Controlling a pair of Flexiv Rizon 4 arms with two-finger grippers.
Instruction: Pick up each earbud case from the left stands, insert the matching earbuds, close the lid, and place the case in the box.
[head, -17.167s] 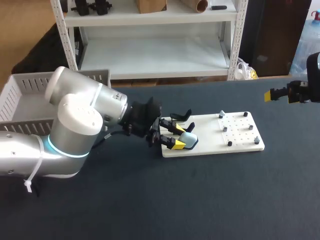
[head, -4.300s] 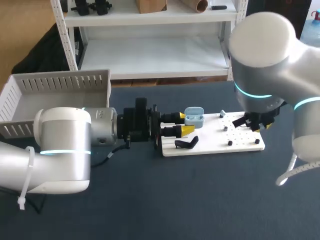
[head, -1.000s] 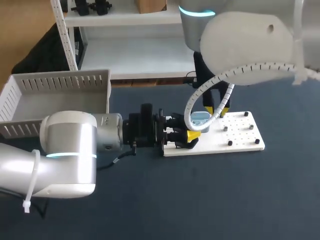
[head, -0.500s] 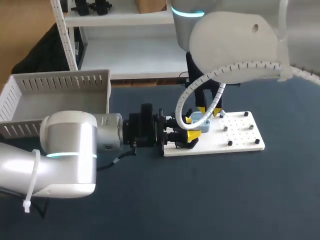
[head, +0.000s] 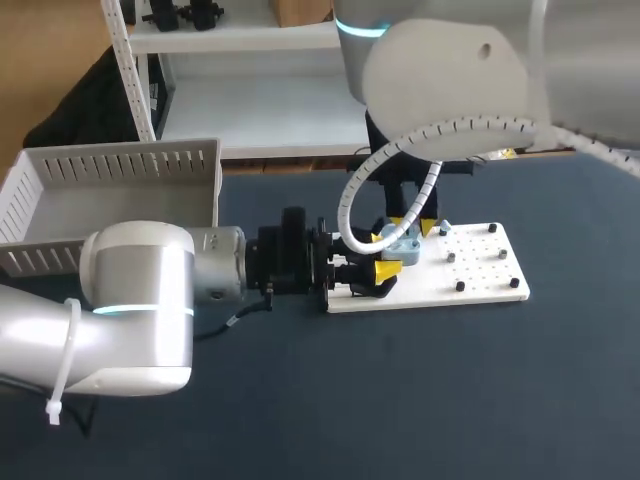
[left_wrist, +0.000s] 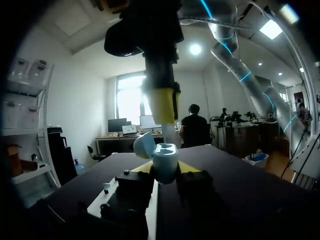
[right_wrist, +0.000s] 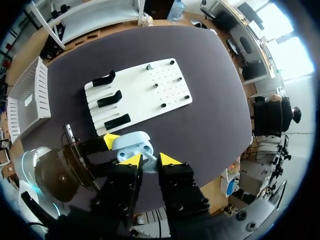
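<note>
A light-blue earbud case (head: 403, 245) with its lid up is held over the left part of the white board (head: 470, 275). My left gripper (head: 385, 262) comes in level from the left and is shut on it; in the left wrist view both yellow tips flank the case (left_wrist: 165, 162). My right gripper (head: 410, 227) hangs straight down over the open case. In the right wrist view its tips (right_wrist: 150, 160) stand close together just above the case (right_wrist: 131, 145), with a small pale earbud pinched between them.
Black case stands (right_wrist: 109, 98) sit on the left half of the board (right_wrist: 145, 90), and small pegs on its right half. A white slatted box (head: 60, 200) stands at the table's back left. The right arm's cable loops down beside the case.
My right arm has shifted left, bringing its gripper from beside the case to right over it. The left arm and the case have risen.
</note>
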